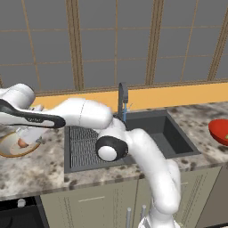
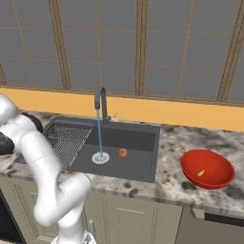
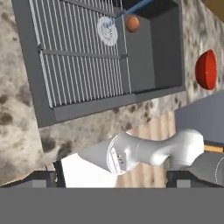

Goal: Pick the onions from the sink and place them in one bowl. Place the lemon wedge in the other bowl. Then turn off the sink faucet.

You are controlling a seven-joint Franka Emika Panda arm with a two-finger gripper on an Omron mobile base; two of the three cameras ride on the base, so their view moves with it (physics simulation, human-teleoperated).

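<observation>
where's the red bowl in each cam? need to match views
Left base view: red bowl at the right edge, cut off by the frame, on the counter right of the sink.
Right base view: lower right, whole, on the counter right of the sink, with a yellow sliver inside.
Hand view: upper right, seen side-on, beyond the sink.
Shared landmark: the sink, with the bowl always past its rack-free end.
</observation>
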